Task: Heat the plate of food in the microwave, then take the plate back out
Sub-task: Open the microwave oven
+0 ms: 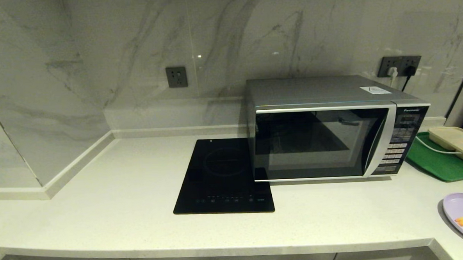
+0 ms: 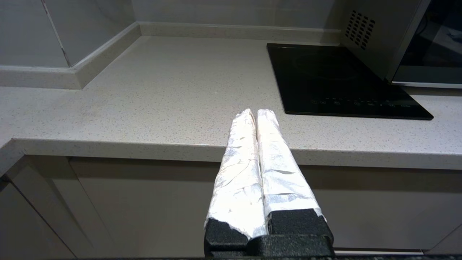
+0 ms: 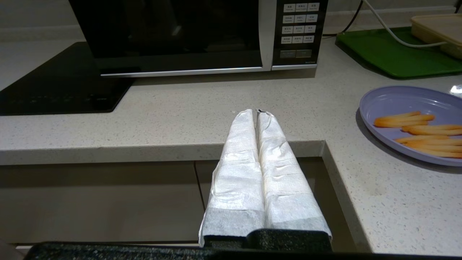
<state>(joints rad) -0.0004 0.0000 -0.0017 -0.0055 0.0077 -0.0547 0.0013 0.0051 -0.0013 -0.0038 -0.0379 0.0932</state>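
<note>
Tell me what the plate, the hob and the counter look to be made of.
Plate of food: probably plastic or melamine; lavender, smooth, a soft even sheen.
Hob: looks like black glass; flat, glossy, with printed touch marks along its front edge.
Counter: likely quartz or a similar composite; pale, fine dark speckles, matte, with a matching upstand along the wall.

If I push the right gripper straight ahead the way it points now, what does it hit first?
Probably the microwave: the shut right gripper points over the counter edge toward its lower door, near the keypad. The plate of food lies off to the side. Depth is uncertain.

"Panasonic" atop the microwave [image 1: 325,141] keypad panel [image 1: 402,142]
</note>
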